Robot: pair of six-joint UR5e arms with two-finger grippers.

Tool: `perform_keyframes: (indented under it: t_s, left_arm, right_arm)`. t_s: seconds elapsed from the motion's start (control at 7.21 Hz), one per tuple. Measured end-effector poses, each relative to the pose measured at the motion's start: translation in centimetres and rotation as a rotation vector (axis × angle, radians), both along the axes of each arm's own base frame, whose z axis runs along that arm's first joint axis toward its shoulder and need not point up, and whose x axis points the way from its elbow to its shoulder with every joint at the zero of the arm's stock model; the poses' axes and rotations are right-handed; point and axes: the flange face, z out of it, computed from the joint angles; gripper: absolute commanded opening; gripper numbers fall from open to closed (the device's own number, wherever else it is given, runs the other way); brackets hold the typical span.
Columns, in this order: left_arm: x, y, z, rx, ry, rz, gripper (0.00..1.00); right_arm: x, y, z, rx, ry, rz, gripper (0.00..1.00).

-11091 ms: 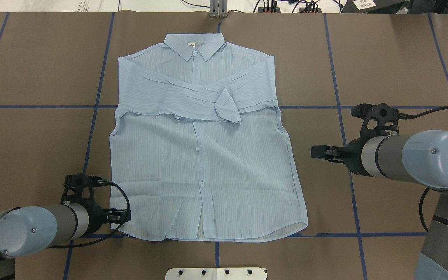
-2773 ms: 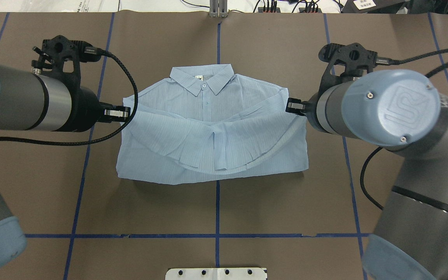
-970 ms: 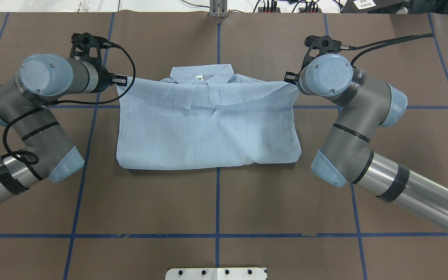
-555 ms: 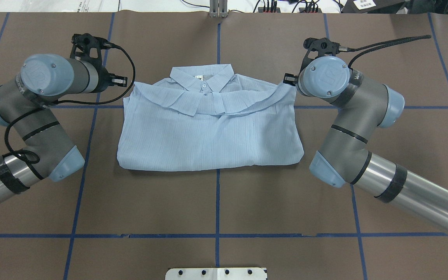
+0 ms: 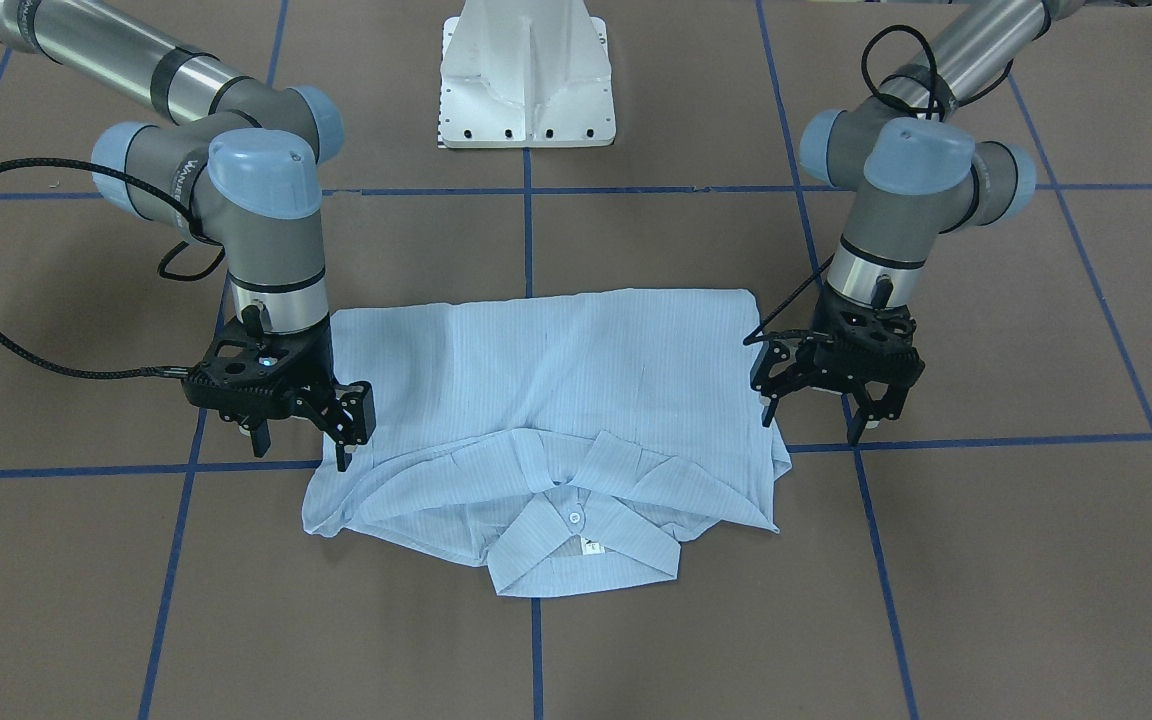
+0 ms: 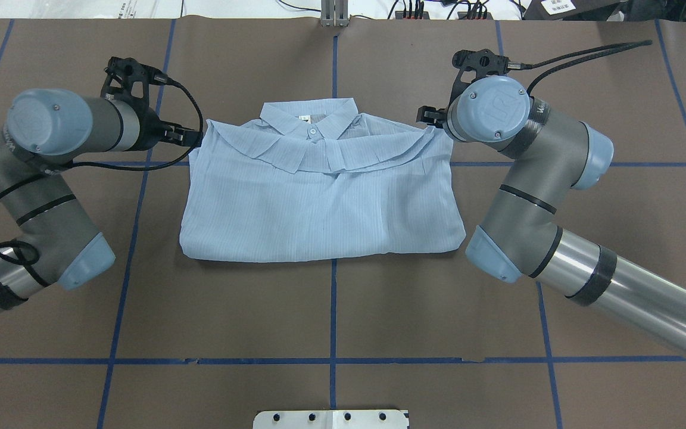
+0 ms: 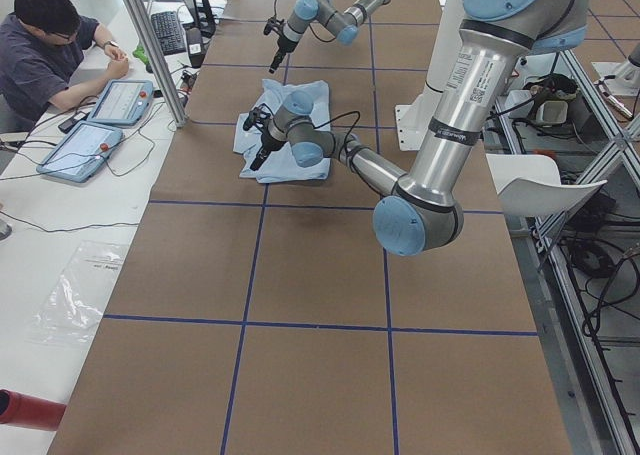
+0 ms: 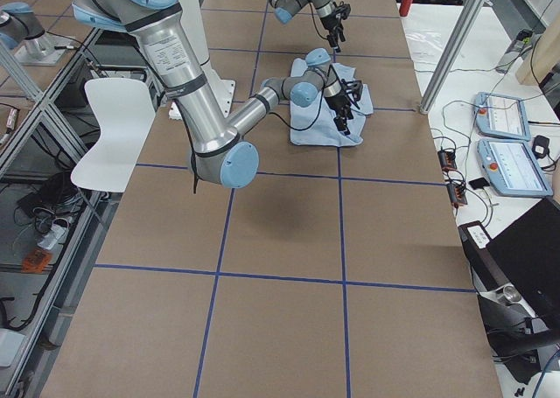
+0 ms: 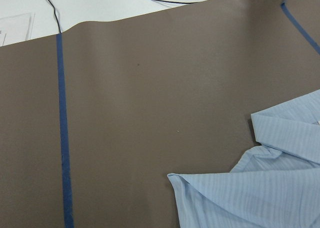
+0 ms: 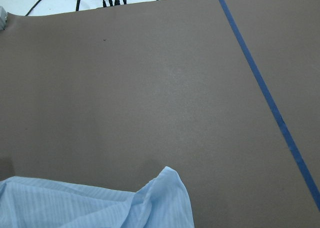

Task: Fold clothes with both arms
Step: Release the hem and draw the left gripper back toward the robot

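The light blue shirt [image 6: 319,202] lies folded in half on the brown table, its hem laid up over the chest just below the collar [image 6: 310,122]. From the front the collar and top button [image 5: 576,515] point toward the camera. My left gripper [image 6: 191,137] hovers at the shirt's left shoulder corner, open and holding nothing [image 5: 811,420]. My right gripper [image 6: 429,116] stands at the right shoulder corner, also open and empty [image 5: 301,445]. Each wrist view shows part of the shirt, the taped table and cables beyond it.
Blue tape lines [image 6: 333,310] cross the brown table cover. The white pedestal base [image 5: 526,70] sits at the robot's edge. A seated person [image 7: 45,55] works at tablets [image 8: 503,118] on a side table beyond an aluminium post [image 7: 150,45].
A second ago both grippers held the hem stretched over the collar. They have since opened, the hem has dropped onto the chest, and both grippers have drawn slightly off the corners.
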Motion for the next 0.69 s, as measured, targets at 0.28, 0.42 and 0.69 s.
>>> perform_keyframes:
  t_s: [0.28, 0.42, 0.69]
  left_arm:
    - [0.3, 6.6, 1.1, -0.056, 0.050, 0.065, 1.00]
    - [1.4, 10.2, 1.3, -0.103, 0.078, 0.083, 0.99]
    - [4.7, 15.3, 2.1, -0.174, 0.098, 0.088, 0.84]
  right_arm:
    - [0.0, 0.0, 0.0, 0.005, 0.003, -0.015, 1.00]
    - [0.0, 0.1, 0.0, 0.005, 0.003, -0.017, 1.00]
    - [0.0, 0.1, 0.1, 0.005, 0.005, -0.018, 1.00]
